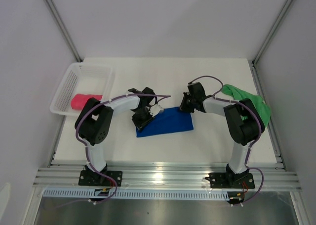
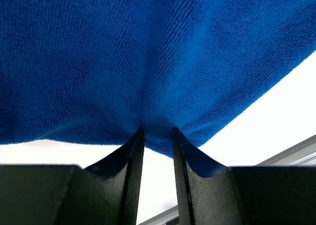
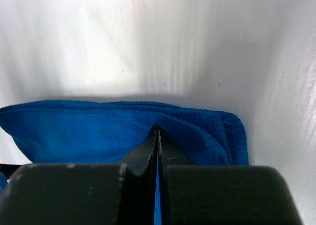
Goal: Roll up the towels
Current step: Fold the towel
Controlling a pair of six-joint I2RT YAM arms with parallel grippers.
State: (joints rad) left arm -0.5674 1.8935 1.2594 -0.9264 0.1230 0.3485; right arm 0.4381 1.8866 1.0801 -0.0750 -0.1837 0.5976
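A royal blue towel (image 1: 168, 122) lies folded flat at the table's middle. My left gripper (image 1: 140, 121) is at its left end; in the left wrist view the jaws (image 2: 157, 131) stand a little apart, pinching a bunched fold of the blue towel (image 2: 148, 52), whose creases run to the tips. My right gripper (image 1: 185, 106) is at the towel's far right corner. There its jaws (image 3: 157, 129) are pressed together on the layered edge of the blue towel (image 3: 74, 131). A green towel (image 1: 245, 99) lies crumpled at the right. A pink-red towel (image 1: 85, 101) lies rolled in the basket.
A white mesh basket (image 1: 94, 73) stands at the back left of the white table (image 1: 163, 74). The green towel sits close beside the right arm's elbow (image 1: 243, 121). Metal rails (image 1: 163, 178) run along the near edge, and grey walls close in on both sides.
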